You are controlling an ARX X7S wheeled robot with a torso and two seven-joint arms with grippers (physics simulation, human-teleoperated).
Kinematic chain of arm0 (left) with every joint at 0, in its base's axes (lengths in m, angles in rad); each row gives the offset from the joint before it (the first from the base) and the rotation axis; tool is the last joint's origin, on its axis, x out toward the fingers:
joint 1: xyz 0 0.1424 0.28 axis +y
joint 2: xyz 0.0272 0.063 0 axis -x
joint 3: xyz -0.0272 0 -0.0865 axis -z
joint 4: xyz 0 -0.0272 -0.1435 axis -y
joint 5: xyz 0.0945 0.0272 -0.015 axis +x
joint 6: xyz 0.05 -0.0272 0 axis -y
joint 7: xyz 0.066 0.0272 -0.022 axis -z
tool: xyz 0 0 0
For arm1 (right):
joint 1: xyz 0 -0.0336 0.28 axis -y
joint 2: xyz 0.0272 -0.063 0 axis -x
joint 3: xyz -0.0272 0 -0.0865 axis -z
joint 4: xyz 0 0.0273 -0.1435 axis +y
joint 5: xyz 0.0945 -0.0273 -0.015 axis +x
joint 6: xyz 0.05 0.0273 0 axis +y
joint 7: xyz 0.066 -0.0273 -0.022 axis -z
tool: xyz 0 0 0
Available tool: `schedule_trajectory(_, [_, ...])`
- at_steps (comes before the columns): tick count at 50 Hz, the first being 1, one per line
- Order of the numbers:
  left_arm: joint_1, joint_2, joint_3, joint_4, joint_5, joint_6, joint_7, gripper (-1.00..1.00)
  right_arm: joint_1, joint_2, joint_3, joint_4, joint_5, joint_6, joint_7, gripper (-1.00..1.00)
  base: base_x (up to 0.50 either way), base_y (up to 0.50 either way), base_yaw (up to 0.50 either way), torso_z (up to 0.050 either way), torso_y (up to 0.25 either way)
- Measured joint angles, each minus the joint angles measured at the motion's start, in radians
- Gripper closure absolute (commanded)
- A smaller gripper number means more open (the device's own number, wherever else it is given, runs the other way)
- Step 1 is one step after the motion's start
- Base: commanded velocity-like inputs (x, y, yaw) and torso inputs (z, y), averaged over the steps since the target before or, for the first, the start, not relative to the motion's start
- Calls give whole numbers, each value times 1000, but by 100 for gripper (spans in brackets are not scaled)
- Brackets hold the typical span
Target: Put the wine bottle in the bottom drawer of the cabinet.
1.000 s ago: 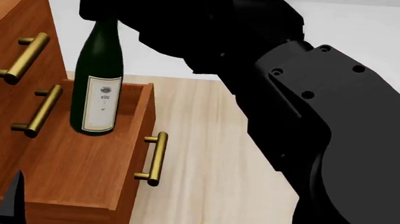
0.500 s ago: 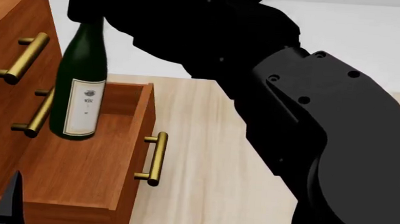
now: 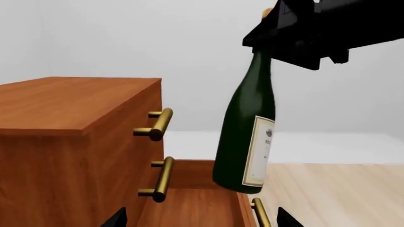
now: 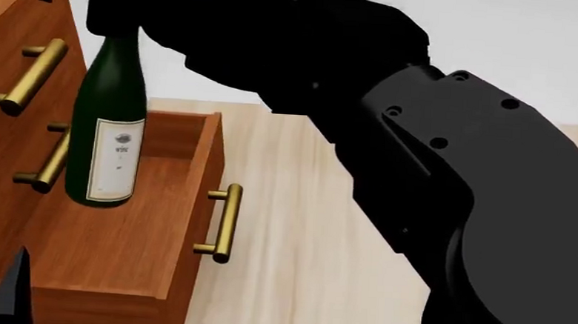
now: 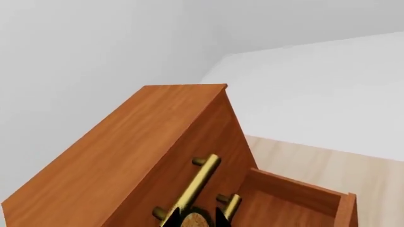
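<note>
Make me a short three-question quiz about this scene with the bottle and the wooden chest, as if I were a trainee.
1. True or false: the bottom drawer stands pulled open.
2. Which pincer holds the wine bottle by its neck?
A. the left one
B. the right one
C. neither
3. Fill in: the bottle hangs almost upright above the open drawer, with its base well above the drawer's ____.

Key
1. True; its floor shows below the bottle.
2. B: the right pincer grips the neck from above.
3. Floor.
</note>
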Motion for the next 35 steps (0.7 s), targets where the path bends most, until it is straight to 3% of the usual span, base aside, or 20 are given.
schedule_trajectory(35, [11, -11, -13, 5, 9, -18, -7, -100, 15, 0, 0, -37, -15, 21, -3, 100, 0, 0, 0, 0, -146])
